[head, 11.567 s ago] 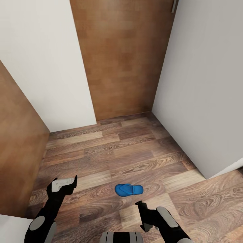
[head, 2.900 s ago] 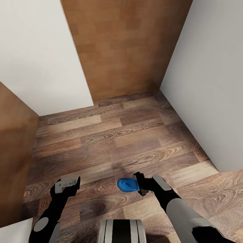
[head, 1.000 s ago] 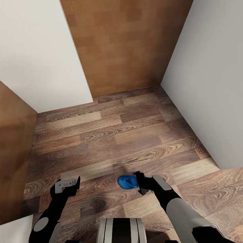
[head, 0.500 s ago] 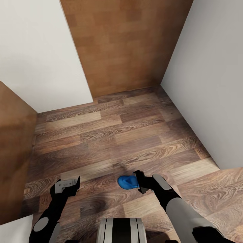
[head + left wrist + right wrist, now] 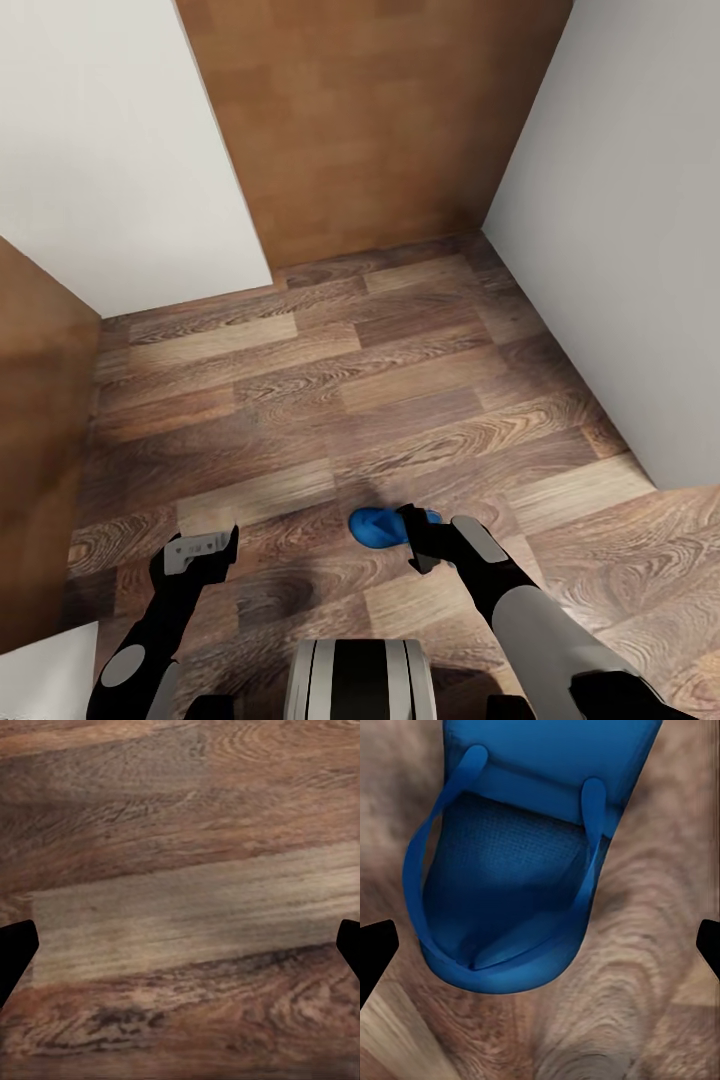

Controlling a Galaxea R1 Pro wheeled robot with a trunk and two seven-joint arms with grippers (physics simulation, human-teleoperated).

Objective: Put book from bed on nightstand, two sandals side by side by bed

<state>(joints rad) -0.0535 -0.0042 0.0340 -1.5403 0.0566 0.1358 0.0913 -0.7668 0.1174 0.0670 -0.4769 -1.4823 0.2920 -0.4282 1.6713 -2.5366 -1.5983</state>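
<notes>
One bright blue sandal (image 5: 376, 525) lies flat on the wood-plank floor (image 5: 330, 400) just ahead of me. My right gripper (image 5: 414, 537) hovers over its near end, covering part of it. In the right wrist view the sandal (image 5: 510, 870) looms large with its straps up, and the right gripper (image 5: 540, 949) is open, its dark fingertips (image 5: 375, 952) wide apart on either side. My left gripper (image 5: 201, 549) hangs open above bare floor to the left, nothing between its fingers (image 5: 15, 952). Book, bed, nightstand and the second sandal are out of view.
A tan wooden door (image 5: 350, 130) closes the far end of this narrow corner. White walls (image 5: 620, 220) stand at the right and at the far left (image 5: 110, 150). A brown wooden panel (image 5: 40, 450) rises close on my left. Open floor lies ahead.
Since the oldest frame my right arm has reached forward over the sandal. In the last second the head view has shifted slightly; both grippers have moved with it, and the sandal has stayed put.
</notes>
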